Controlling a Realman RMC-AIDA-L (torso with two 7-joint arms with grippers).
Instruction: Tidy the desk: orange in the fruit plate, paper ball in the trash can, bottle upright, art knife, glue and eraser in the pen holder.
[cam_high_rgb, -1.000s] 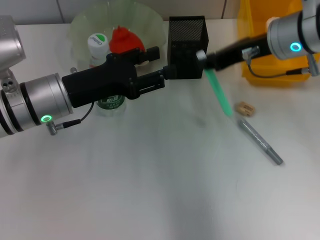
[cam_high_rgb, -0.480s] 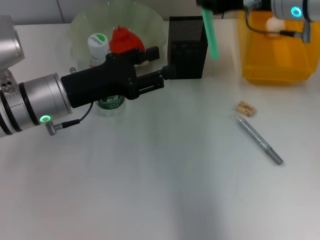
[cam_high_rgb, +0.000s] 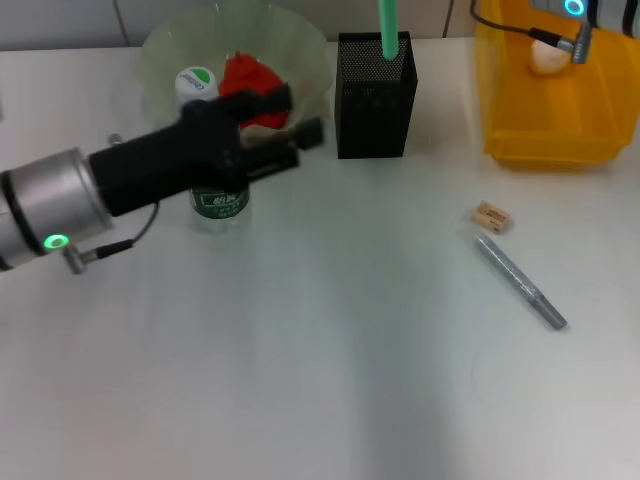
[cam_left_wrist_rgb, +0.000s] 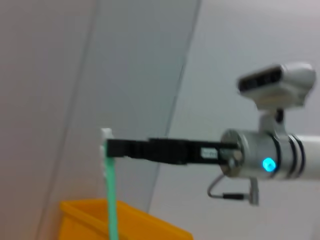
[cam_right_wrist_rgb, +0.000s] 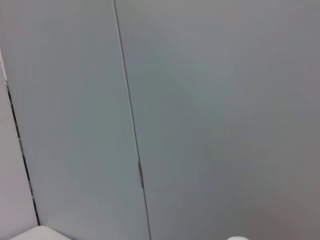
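Observation:
The black mesh pen holder stands at the back middle, and a slim green glue stick hangs upright with its lower end in the holder's mouth. In the left wrist view, my right gripper is shut on the top of the glue stick. The head view shows only that arm's wrist. My left gripper is open beside the upright bottle, holding nothing. The orange lies in the fruit plate. The paper ball is in the trash can. The eraser and the grey art knife lie on the table at the right.
The left forearm crosses the table's left side in front of the bottle and the fruit plate. The right wrist view shows only a grey wall.
My right gripper lifted the green glue stick from above the table and brought it upright over the pen holder. My left arm drew back leftward, away from the pen holder.

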